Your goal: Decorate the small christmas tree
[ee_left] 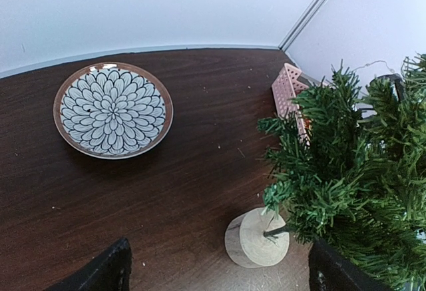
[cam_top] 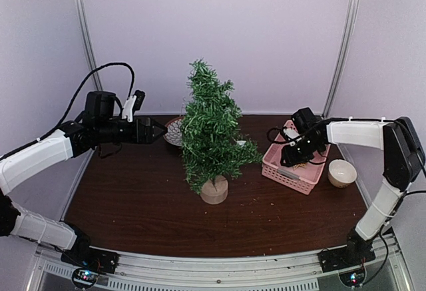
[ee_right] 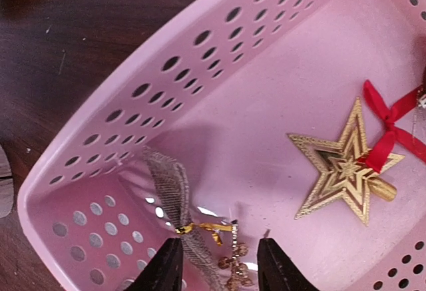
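Note:
The small christmas tree [cam_top: 210, 131] stands mid-table on its round wooden stump [cam_top: 214, 190], bare of ornaments as far as I can see. In the left wrist view the tree [ee_left: 359, 171] and stump [ee_left: 256, 239] lie to the right of my left gripper [ee_left: 219, 271], which hovers open and empty to the tree's left [cam_top: 160, 130]. My right gripper [ee_right: 216, 264] reaches down into the pink basket [ee_right: 133, 104]. Its jaws stand narrowly apart around a grey burlap bow [ee_right: 174, 198] with a gold tie and beads. A gold star [ee_right: 343, 164] and a red ribbon [ee_right: 389, 128] lie farther in.
A blue-and-white patterned plate [ee_left: 113, 109] sits behind the tree on the left. The pink basket [cam_top: 287, 174] is to the tree's right, with a small cream bowl [cam_top: 341, 172] beside it. White walls close the back and sides.

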Available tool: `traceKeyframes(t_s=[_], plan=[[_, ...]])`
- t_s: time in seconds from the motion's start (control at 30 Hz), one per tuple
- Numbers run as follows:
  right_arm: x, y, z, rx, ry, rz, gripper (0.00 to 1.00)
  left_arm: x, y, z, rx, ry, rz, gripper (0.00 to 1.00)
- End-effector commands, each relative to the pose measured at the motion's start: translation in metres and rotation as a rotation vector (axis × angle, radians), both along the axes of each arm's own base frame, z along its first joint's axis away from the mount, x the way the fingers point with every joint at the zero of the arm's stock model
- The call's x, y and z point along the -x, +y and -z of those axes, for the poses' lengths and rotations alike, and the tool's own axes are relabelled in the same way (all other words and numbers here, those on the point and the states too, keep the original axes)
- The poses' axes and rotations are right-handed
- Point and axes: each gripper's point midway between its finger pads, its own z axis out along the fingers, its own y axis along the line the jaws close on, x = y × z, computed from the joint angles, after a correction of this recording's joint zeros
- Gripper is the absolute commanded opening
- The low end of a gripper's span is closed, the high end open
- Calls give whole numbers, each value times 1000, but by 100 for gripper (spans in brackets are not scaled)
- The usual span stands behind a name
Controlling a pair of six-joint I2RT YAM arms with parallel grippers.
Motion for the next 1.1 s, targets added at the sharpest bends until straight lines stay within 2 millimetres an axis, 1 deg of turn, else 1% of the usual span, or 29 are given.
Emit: traceKeyframes(t_s=[0.0, 0.03, 0.1, 0.17, 0.23, 0.33, 0.4, 0.47, 0.5, 0.6, 0.7, 0.77, 0.83, 1.0, 1.07], plan=[[15, 28, 6, -102, 44, -60, 42, -4, -1, -19, 31, -72, 0, 92], [19, 35, 6, -139, 52, -69, 42, -4, -1, -20, 32, -73, 0, 92], [23, 48, -1, -218, 49, -89, 42, -4, -1, -21, 33, -75, 2, 92], [20, 48, -12, -227, 19, -80, 42, -5, -2, -21, 33, -75, 5, 92], [11, 35, -22, -175, -31, -40, 42, -6, -3, -21, 33, -75, 7, 92], [-2, 6, -35, -76, -101, 48, 43, -7, -3, -21, 29, -77, 6, 92], [-9, -15, -40, 36, -145, 88, 43, -8, -3, -21, 25, -79, 7, 92], [-10, -41, -39, 176, -149, 117, 42, -9, -4, -22, 23, -81, 9, 92], [-10, -51, -39, 224, -146, 120, 42, -10, -4, -22, 21, -81, 11, 92], [-11, -73, -37, 289, -126, 148, 41, -12, -6, -21, 18, -76, 18, 92], [-12, -83, -28, 308, -89, 159, 41, -15, -10, -19, 24, -70, 25, 92], [-13, -85, -20, 304, -57, 158, 42, -15, -11, -20, 30, -69, 29, 92], [-14, -85, -12, 277, -32, 158, 46, -16, -11, -21, 33, -72, 29, 92], [-21, -95, 1, 246, 11, 184, 49, -16, -12, -22, 37, -72, 30, 92], [-21, -95, 6, 241, 28, 187, 50, -16, -12, -23, 39, -76, 30, 92]])
